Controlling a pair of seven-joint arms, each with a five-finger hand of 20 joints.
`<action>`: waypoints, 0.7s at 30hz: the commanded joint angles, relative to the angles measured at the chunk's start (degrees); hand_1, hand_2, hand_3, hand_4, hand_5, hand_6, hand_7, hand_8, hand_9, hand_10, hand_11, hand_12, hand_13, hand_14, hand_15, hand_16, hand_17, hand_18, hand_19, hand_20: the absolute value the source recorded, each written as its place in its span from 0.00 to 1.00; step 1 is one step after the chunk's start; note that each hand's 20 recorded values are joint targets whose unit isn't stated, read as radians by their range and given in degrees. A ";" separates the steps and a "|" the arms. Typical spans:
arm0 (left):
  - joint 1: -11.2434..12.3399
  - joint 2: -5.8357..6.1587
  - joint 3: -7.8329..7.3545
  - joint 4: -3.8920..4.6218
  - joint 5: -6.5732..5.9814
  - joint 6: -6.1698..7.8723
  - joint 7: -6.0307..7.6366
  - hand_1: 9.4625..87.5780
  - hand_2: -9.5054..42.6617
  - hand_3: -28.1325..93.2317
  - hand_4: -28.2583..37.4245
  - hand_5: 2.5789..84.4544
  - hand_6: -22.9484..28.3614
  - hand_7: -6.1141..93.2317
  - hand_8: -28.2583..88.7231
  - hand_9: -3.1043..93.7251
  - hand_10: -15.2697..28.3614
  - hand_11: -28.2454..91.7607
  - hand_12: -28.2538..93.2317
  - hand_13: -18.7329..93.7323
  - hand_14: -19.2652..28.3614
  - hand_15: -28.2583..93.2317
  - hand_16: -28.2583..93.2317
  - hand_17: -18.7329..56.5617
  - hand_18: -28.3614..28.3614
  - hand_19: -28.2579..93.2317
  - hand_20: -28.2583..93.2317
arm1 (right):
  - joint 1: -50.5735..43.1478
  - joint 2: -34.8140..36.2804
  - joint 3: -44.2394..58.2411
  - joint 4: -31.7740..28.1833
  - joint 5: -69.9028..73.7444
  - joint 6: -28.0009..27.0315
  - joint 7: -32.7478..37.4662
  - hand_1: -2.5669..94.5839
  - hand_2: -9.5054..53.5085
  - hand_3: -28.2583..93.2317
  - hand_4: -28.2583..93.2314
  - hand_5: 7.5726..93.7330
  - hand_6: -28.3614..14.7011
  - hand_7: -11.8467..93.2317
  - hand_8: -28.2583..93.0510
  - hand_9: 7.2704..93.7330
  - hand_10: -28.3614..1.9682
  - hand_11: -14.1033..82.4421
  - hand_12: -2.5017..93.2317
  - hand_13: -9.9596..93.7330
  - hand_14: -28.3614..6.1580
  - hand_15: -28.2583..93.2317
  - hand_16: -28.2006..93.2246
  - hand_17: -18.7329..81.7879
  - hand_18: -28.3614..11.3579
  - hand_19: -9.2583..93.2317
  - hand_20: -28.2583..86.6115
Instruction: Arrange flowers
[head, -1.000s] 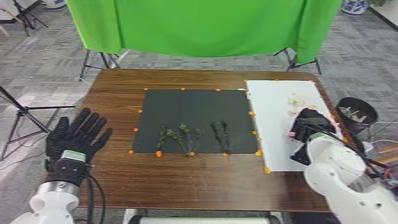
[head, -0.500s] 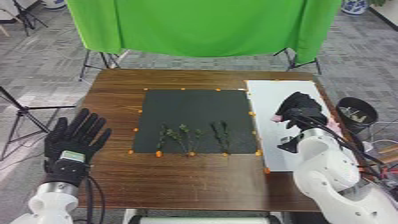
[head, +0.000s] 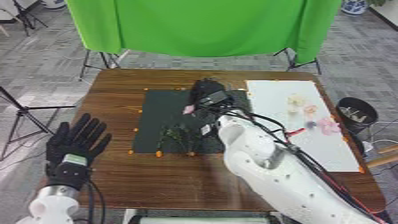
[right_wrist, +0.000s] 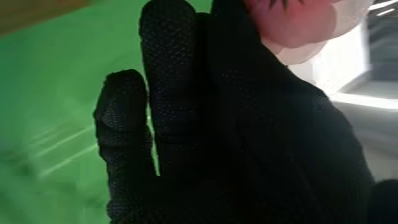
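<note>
In the head view my right hand (head: 210, 95) is over the upper part of the dark mat (head: 164, 105), curled on a pink flower (head: 189, 109) that pokes out on its left side. The right wrist view has the glove of my right hand (right_wrist: 240, 130) close up, with translucent pink petals (right_wrist: 298, 25) beside its fingers. Green stems (head: 178, 134) lie low on the mat; my right forearm covers the area beside them. Pale and pink flowers (head: 329, 126) lie on the white sheet (head: 311, 157). My left hand (head: 73, 142) is open, left of the mat.
The brown table (head: 160, 185) carries orange markers (head: 159, 154) around the mat and sheet edges. A black bin (head: 357, 111) stands off the right edge. A green cloth (head: 204, 25) hangs beyond the far edge. My right arm crosses the sheet's near left part.
My right hand has moved left from the white sheet to over the dark mat, carrying the pink flower, and uncovered the flowers on the sheet. My left hand has barely moved.
</note>
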 joint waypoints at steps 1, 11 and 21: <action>-1.39 1.03 0.80 -0.17 0.06 1.78 -0.89 0.24 0.50 0.82 0.00 0.48 0.63 0.23 0.16 0.43 0.72 0.43 0.34 0.42 0.73 0.56 0.18 0.14 0.77 0.57 0.32 | 3.52 -7.99 -6.47 4.24 -3.75 -3.94 -1.71 0.65 0.00 0.78 0.00 0.85 0.68 0.35 0.26 0.86 0.65 0.19 0.29 0.84 0.69 0.49 0.58 0.56 0.20 0.89 0.57; -3.73 2.06 2.50 0.48 0.95 1.29 -2.17 0.24 0.50 0.82 0.00 0.48 0.63 0.23 0.16 0.43 0.72 0.43 0.34 0.42 0.73 0.56 0.18 0.14 0.77 0.57 0.32 | 7.22 -11.72 -11.63 10.87 -6.52 -5.69 3.31 0.65 0.00 0.78 0.00 0.85 0.67 0.35 0.26 0.86 0.64 0.19 0.29 0.85 0.69 0.49 0.58 0.57 0.19 0.90 0.57; -4.26 1.94 2.57 0.69 0.43 1.41 -2.48 0.24 0.50 0.82 0.00 0.48 0.63 0.23 0.16 0.43 0.72 0.43 0.34 0.42 0.73 0.56 0.18 0.14 0.77 0.57 0.32 | 6.06 -12.51 -11.33 11.70 -7.83 -9.63 5.50 0.64 0.00 0.80 0.00 0.83 0.65 0.35 0.26 0.84 0.64 0.20 0.30 0.84 0.68 0.49 0.58 0.57 0.17 0.90 0.57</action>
